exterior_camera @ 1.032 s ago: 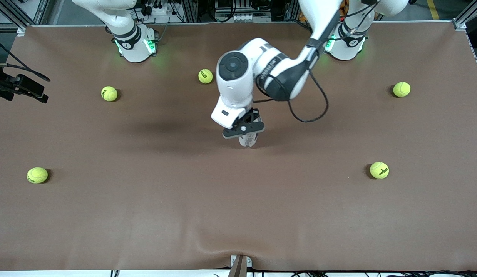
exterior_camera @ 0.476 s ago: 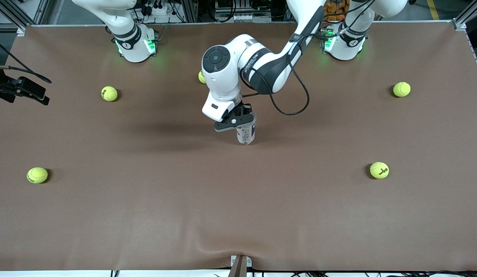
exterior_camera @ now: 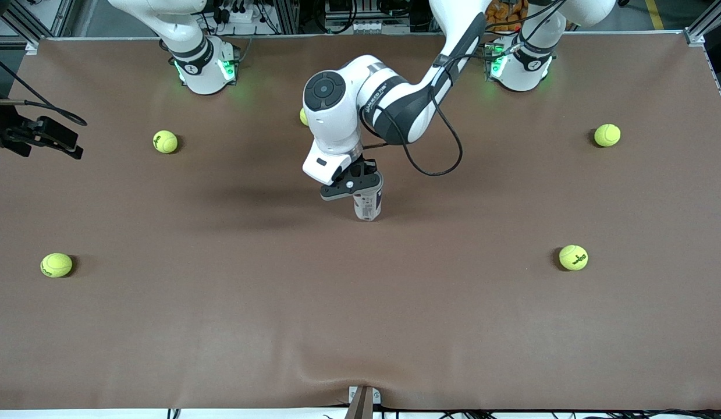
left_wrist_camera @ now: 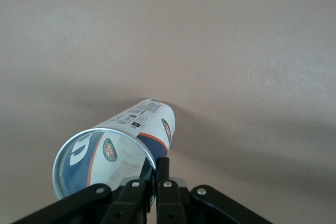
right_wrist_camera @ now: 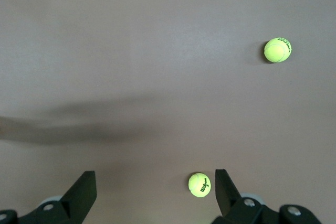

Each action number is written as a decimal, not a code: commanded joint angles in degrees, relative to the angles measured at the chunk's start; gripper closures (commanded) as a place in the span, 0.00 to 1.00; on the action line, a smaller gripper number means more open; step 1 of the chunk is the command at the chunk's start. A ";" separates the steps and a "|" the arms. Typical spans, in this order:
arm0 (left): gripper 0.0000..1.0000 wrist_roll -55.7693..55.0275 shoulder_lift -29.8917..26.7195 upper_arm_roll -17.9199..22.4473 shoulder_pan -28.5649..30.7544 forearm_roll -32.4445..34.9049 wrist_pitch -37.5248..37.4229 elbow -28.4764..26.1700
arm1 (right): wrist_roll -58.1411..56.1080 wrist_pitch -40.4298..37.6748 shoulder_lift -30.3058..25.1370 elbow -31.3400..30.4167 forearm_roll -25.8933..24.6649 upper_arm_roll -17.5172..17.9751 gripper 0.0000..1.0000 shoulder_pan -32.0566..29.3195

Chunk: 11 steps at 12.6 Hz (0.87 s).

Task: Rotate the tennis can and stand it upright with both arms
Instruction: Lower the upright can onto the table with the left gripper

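Brown cloth-covered table point(exterior_camera: 220, 326) unchanged, five yellow-green tennis balls point(exterior_camera: 56, 265) scattered well apart; the white left arm has swung a little toward the right arm's end over the last second, carrying the can with it. Slim clear-plastic tennis can point(exterior_camera: 368, 203) with white, blue and red label now stands near upright mid-table, base apparently on the cloth; left gripper point(left_wrist_camera: 156, 174) pinches its metal rim, fingers nearly together. Right gripper point(right_wrist_camera: 155, 192) waits high at its own end, fingers wide, empty; uprighting looks nearly done, release next.

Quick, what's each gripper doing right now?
Left gripper: shut on the tennis can's rim, mid-table.
Right gripper: open, holding nothing, waiting above the table.
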 commanded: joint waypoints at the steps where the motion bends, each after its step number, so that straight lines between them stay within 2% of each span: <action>1: 0.91 -1.48 0.30 0.41 -0.55 1.25 0.99 0.37 | 0.37 -0.12 0.34 0.75 0.15 -0.06 0.00 0.33; 3: 0.83 -1.48 0.30 0.41 -0.55 1.25 1.08 0.37 | 0.72 -0.30 0.07 0.49 0.14 -0.15 0.00 0.07; 4: 0.75 -1.39 0.22 0.41 -0.55 1.25 1.08 0.28 | 0.81 -0.30 -0.10 0.48 0.14 -0.15 0.00 -0.10; 5: 0.62 -1.39 0.13 0.41 -0.55 1.25 1.08 0.19 | 0.81 -0.12 -0.45 0.57 0.14 -0.15 0.00 -0.02; 6: 0.34 -0.87 -0.22 0.41 -0.46 1.25 1.08 0.02 | 0.81 -0.21 -1.41 0.66 0.14 -0.23 0.00 -0.02; 7: 0.00 -0.43 -0.40 0.59 -0.46 1.25 1.08 0.10 | 0.81 -0.73 -1.94 0.48 0.14 -0.41 0.00 -0.28; 11: 0.00 -0.69 -2.49 0.94 0.06 1.26 1.08 0.19 | 0.81 -0.82 -2.91 0.31 0.14 -1.47 0.00 0.69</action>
